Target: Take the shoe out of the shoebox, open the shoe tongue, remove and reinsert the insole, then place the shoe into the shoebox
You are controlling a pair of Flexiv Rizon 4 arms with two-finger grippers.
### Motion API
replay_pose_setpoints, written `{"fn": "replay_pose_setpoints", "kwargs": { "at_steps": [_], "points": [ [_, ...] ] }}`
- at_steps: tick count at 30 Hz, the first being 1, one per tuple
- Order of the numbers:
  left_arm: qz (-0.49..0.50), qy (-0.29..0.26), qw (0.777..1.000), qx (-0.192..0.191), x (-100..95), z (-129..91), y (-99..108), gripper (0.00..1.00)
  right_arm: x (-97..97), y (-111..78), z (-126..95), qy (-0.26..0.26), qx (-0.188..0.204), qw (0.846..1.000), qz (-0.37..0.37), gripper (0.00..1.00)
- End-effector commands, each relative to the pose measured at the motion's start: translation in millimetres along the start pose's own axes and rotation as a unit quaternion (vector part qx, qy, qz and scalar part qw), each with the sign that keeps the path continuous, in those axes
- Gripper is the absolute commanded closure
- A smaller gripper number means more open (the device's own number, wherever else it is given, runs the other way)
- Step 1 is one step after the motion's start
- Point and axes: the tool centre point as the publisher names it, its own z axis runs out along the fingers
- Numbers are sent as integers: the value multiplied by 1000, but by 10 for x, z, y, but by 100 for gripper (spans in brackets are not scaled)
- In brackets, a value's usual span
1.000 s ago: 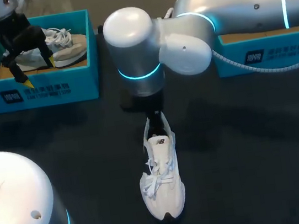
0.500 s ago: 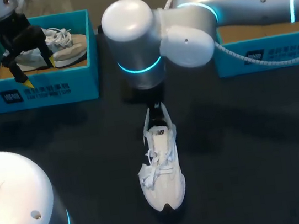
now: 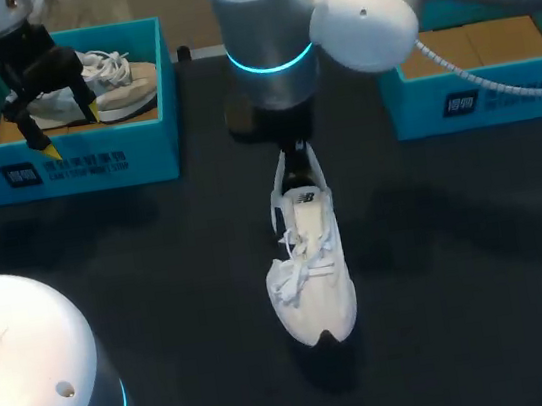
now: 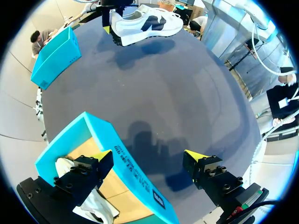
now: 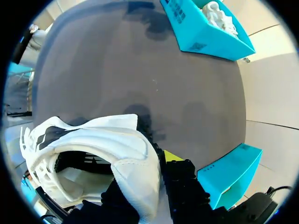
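Note:
A white sneaker [image 3: 309,258] hangs a little above the dark table [image 3: 161,279] near its middle, toe toward the front edge. My right gripper [image 3: 293,166] is shut on its heel collar; in the right wrist view the sneaker [image 5: 93,144] fills the space before the gripper [image 5: 147,186], with one finger [image 5: 180,179] outside the heel and the other hidden inside. My left gripper [image 3: 66,126] stands open over the front wall of the left blue shoebox [image 3: 74,165]; in its own view the gripper [image 4: 148,157] straddles that wall [image 4: 135,172], and the sneaker [image 4: 145,25] shows far ahead.
A beige and white shoe [image 3: 117,78] lies in the left shoebox. A second blue shoebox [image 3: 478,98] with a bare cardboard floor stands at the back right, close behind my right arm. The two boxes also appear in the right wrist view: left box [image 5: 205,28], right box [image 5: 224,172].
My right arm has carried the sneaker to the right and toward the back, lifting it off the table. The left arm has kept still.

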Motion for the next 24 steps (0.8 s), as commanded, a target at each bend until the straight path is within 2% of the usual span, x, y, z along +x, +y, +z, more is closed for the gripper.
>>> {"fn": "replay_pose_setpoints", "kwargs": {
  "at_steps": [1,5,6,8,10,11,13,14,18,20,22,24],
  "points": [
    [0,2,1000,-1,-5,-5,5,0,10,-36,-2,-1,-5,1000,0,100],
    [0,2,1000,-1,-5,-5,5,0,10,-36,-2,-1,-5,1000,0,100],
    [0,2,1000,-1,-5,-5,5,0,-74,-122,-19,3,-7,1000,2,100],
    [0,2,1000,-1,-5,-5,5,0,-264,-291,-89,-8,34,999,5,100],
    [0,2,1000,-1,-5,-5,5,0,-453,-460,-191,-17,40,999,6,100],
    [0,2,1000,-1,-5,-5,5,0,-543,-541,-247,-28,62,998,15,100],
    [0,2,1000,-1,-5,-5,5,0,-706,-687,-364,-35,50,998,9,100],
    [0,2,1000,-1,-5,-5,5,0,-762,-726,-394,-37,60,997,15,100],
    [0,2,1000,-1,-5,-5,5,0,-1107,-974,-639,-58,26,998,-11,100],
    [0,2,1000,-1,-5,-5,5,0,-1280,-1063,-740,-62,62,996,0,100],
    [0,2,1000,-1,-5,-5,5,0,-1439,-1155,-828,-57,30,997,-42,100],
    [0,2,1000,-1,-5,-5,5,0,-1507,-1214,-847,-47,32,998,-24,100]
  ]
}}
